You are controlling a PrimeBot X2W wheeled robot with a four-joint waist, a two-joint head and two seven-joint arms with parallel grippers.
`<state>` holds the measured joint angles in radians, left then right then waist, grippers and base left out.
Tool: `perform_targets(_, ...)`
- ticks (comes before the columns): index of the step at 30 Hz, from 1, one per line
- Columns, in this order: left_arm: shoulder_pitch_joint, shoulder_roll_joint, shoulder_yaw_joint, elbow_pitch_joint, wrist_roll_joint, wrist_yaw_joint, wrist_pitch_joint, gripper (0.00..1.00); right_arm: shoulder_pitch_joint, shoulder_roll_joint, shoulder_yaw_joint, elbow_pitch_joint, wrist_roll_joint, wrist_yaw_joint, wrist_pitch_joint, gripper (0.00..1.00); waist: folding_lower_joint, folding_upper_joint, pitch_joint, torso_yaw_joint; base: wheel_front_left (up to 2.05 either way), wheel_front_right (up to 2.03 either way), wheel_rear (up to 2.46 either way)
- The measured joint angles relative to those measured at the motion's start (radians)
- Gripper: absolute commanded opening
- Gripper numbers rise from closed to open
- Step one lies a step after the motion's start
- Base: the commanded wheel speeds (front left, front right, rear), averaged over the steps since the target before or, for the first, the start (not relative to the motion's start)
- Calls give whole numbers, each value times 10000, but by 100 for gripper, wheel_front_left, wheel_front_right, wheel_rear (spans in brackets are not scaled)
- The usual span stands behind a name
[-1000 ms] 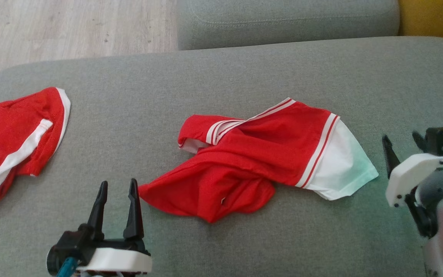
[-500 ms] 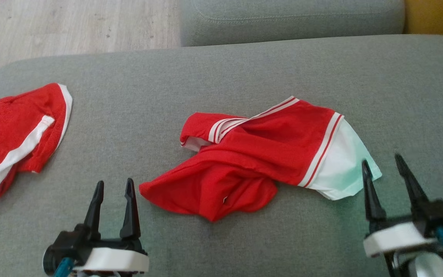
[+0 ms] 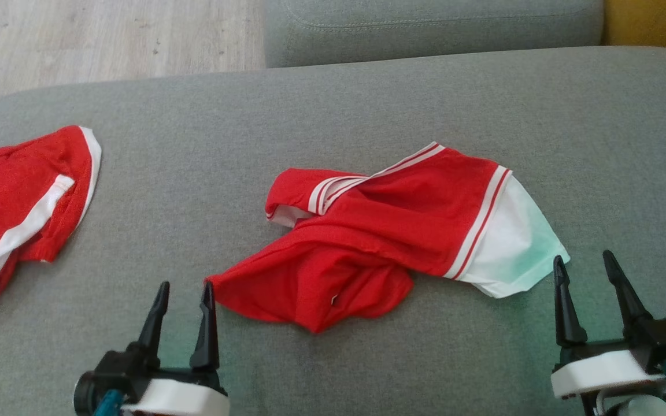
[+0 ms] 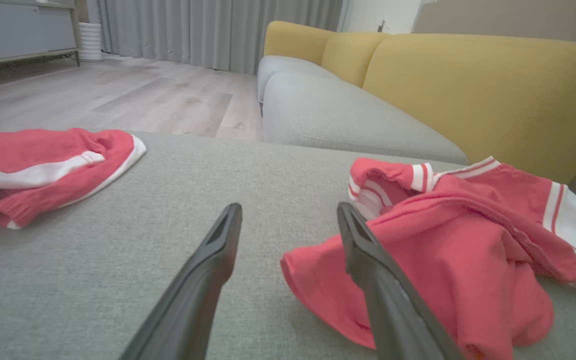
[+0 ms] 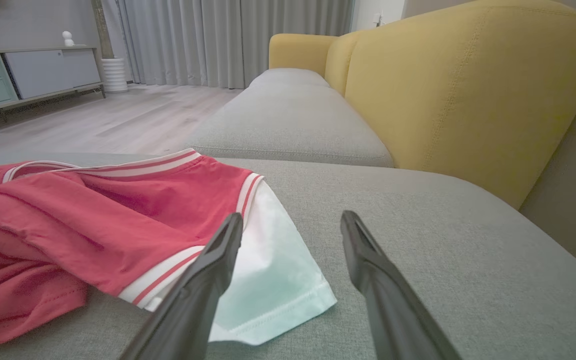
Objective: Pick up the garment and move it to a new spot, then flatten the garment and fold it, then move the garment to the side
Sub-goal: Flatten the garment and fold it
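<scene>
Fingers (image 3: 204, 335) of the left gripper (image 3: 186, 285): found spread wide and clasping nothing, held low at the near left corner of the red and white shirt (image 3: 379, 231). Saw the inner fingertip right at the red hem of that corner; could not tell whether touching or just short of the cloth. In the left wrist view, saw that same finger crossing in front of the shirt's red body, with the shirt's red corner poking in between the two fingers, grey fabric beside it.

Found the fingers of the right gripper (image 3: 582, 256) parted just as wide and equally empty, at the shirt's right end beside the white sleeve. Saw the inner fingertip at the sleeve's near corner and the outer one over bare fabric to the shirt's right; could not judge contact there either.

Saw the shirt itself lying crumpled and twisted on the grey seat cushion (image 3: 194, 144), red body bunched toward the left gripper, striped collar folded over on top, white sleeve with its red-and-white band spread flat.

Noted red shorts (image 3: 15, 196) with a white side stripe well to the shirt's left, apart from it. Beyond the shirt, noted a second grey cushion (image 3: 425, 29), a yellow backrest (image 3: 651, 23) beyond and to its right, and pale wood floor (image 3: 107, 34) beyond and to its left.
</scene>
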<state>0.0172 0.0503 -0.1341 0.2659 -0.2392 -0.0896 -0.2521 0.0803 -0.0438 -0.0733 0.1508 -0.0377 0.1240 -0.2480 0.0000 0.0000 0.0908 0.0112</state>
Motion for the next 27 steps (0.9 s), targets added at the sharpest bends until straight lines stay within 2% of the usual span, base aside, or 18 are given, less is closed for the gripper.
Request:
perform_targets(6,-221,148,-416,667,73,-265,8,100,67,0,33,-100,13,0,0,100,0,0,-59,-94,0,0,0)
perform_targets(15,-1705,1685,-2176,1572,-408,-424,1695,100,67,0,322,-142,31,0,0,100,1,0,-44,-259,0,0,0)
perform_targets(19,-2228,2316,-3603,1916,-1139,-426,2683,100,66,0,359,-142,117,0,0,100,1,0,3,-374,0,0,0)
perform_targets(23,-2700,2895,-4470,2219,-1879,-426,3139,99,63,0,418,-130,148,0,0,100,0,0,16,-501,0,0,0)
perform_targets(24,-2826,2995,-4615,2257,-2033,-426,3198,11,63,0,426,-128,201,0,0,100,0,0,2,-534,0,0,0)
perform_targets(25,-2943,3083,-4815,2257,-2205,-426,3277,0,62,0,428,-128,211,0,0,100,0,0,-10,-566,0,0,0)
perform_targets(27,-3066,3214,-5185,2104,-2399,-426,3302,0,66,0,412,-128,278,0,0,100,1,0,-29,-612,0,0,0)
